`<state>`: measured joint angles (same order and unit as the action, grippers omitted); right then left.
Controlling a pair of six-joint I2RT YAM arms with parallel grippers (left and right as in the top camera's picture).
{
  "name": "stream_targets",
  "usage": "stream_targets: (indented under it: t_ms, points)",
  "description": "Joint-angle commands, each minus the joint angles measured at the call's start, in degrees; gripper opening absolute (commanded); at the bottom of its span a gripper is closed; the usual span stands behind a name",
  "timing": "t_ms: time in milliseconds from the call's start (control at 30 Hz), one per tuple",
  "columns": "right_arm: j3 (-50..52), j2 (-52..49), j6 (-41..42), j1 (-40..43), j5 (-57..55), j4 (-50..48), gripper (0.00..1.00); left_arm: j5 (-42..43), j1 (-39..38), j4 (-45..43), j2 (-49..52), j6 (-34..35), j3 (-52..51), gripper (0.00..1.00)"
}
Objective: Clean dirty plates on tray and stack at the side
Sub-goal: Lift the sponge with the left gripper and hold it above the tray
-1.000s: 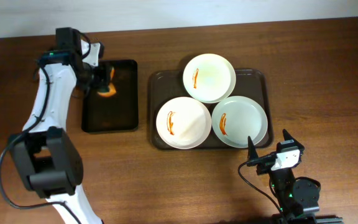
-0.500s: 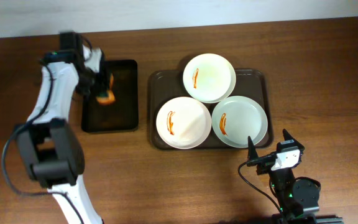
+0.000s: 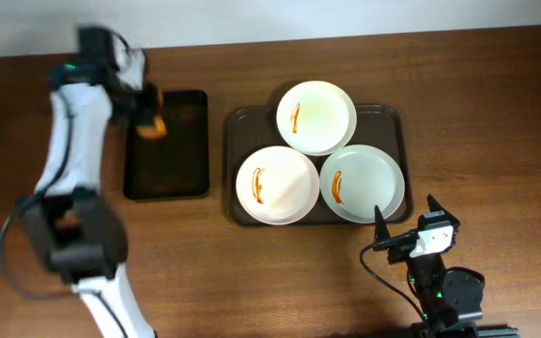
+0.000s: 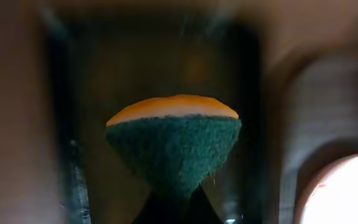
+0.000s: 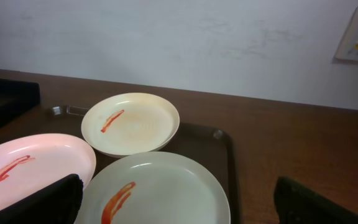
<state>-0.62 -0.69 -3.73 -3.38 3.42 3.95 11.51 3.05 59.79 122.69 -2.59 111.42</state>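
Three white plates lie on the dark brown tray (image 3: 394, 115): a back plate (image 3: 316, 116), a front-left plate (image 3: 277, 184) and a front-right plate (image 3: 362, 183). Each has an orange-red sauce streak. My left gripper (image 3: 148, 120) is shut on an orange-and-green sponge (image 4: 173, 144), held above the back left of the small black tray (image 3: 167, 160). My right gripper (image 3: 404, 225) is open and empty, near the table's front edge just in front of the brown tray. In the right wrist view the front-right plate (image 5: 157, 193) lies between its fingers, with the back plate (image 5: 131, 123) behind.
The narrow black tray sits left of the brown tray. Bare wooden table (image 3: 477, 122) lies to the right of the brown tray and in front of both trays. A white wall runs along the back edge.
My left gripper has lifted the sponge and moved it toward the back left of the black tray. The right arm and the plates have not moved.
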Motion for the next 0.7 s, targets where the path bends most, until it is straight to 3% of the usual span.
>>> stream_targets:
  t_ms: [0,133,233,367,467,567,667]
  points:
    - [0.3,0.3,-0.3,-0.3,-0.5,0.3,0.98,-2.2,0.1,6.2,-4.5,-0.5,10.3,0.00]
    - [0.3,0.3,-0.3,-0.3,-0.5,0.3,0.98,0.1,-0.4,12.9,-9.0,-0.6,26.6,0.00]
    - [0.3,0.3,-0.3,-0.3,-0.5,0.3,0.98,-0.8,-1.3,13.7,-7.8,-1.2,21.4,0.00]
    - [0.3,0.3,-0.3,-0.3,-0.5,0.3,0.98,-3.0,-2.3,4.5,-0.7,-1.1,-0.6,0.00]
    - [0.3,0.3,-0.3,-0.3,-0.5,0.3,0.98,-5.1,-2.3,6.8,-0.7,-1.1,0.9,0.00]
    - [0.3,0.3,-0.3,-0.3,-0.5,0.3,0.98,-5.3,-2.3,14.3,-6.3,-0.7,14.2,0.00]
    - [0.3,0.3,-0.3,-0.3,-0.5,0.3,0.99,-5.1,-2.3,10.7,-9.9,-0.7,16.0,0.00]
